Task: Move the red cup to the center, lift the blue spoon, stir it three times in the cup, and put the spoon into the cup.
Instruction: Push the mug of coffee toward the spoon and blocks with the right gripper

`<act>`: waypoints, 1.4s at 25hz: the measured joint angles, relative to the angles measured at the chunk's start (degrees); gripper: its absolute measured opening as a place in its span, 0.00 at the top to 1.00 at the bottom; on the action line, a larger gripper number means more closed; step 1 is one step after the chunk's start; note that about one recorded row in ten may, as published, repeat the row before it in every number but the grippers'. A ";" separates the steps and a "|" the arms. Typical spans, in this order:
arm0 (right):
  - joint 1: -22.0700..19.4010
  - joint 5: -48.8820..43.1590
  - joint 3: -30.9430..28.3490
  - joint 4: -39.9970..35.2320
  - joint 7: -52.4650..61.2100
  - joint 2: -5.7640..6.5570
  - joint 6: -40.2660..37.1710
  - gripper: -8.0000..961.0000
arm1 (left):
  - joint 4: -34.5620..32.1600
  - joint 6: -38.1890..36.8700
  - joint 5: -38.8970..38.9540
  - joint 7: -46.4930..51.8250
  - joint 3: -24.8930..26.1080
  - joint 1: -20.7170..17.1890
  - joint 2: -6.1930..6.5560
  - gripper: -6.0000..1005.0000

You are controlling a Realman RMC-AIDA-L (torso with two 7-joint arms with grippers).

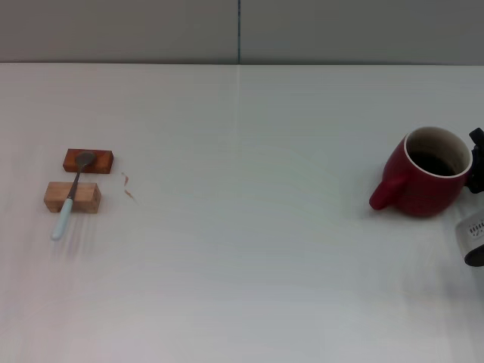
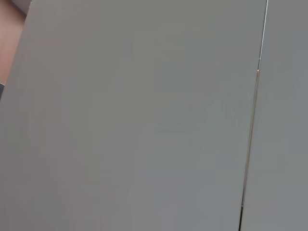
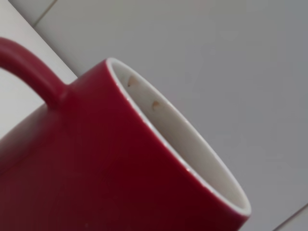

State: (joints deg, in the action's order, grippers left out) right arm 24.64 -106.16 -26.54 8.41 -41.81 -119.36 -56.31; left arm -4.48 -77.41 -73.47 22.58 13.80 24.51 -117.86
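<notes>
Standing upright at the right edge of the head frame, the rounded dark-red ceramic mug (image 1: pixel 423 178) with cream-white inner wall rests on the white table (image 1: pixel 249 249), its loop handle pointing toward frame left and slightly down. The right gripper (image 1: pixel 476 193) shows only as dark parts at the far right edge, just beside the mug's right wall; whether it touches the mug, and how far its claw is spread, I cannot tell. The right wrist frame is filled by the mug (image 3: pixel 110 163) at close range, red wall, pale rim and handle in view.

At the left of the head frame, the slim spoon with grey metal bowl and pale light-blue handle (image 1: pixel 69 198) lies across two small wooden blocks: bowl on the reddish-brown block (image 1: pixel 88 160), neck over the pale block (image 1: pixel 72 197), handle end sloping down to the table. A small reddish squiggle (image 1: pixel 128 186) lies on the table just right of the blocks.

The left gripper is out of sight; its wrist frame shows only a grey panel (image 2: pixel 134 125).
</notes>
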 joint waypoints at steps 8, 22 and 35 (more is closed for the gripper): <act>0.07 0.00 1.47 1.21 -0.02 -0.03 0.28 0.98 | 0.00 -0.22 0.00 0.10 0.00 -0.15 0.00 0.16; 1.52 -0.21 3.85 3.11 -0.01 -0.10 0.64 0.98 | 0.00 -0.75 0.00 0.48 0.00 -0.59 0.00 0.16; 4.04 -0.28 5.62 5.35 0.05 -0.17 2.70 0.98 | 0.10 -1.20 0.00 0.53 0.00 -0.64 0.00 0.16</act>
State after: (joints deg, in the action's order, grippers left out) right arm 28.67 -106.44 -20.92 13.76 -41.76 -119.53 -53.61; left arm -4.38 -78.60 -73.48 23.12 13.80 23.86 -117.86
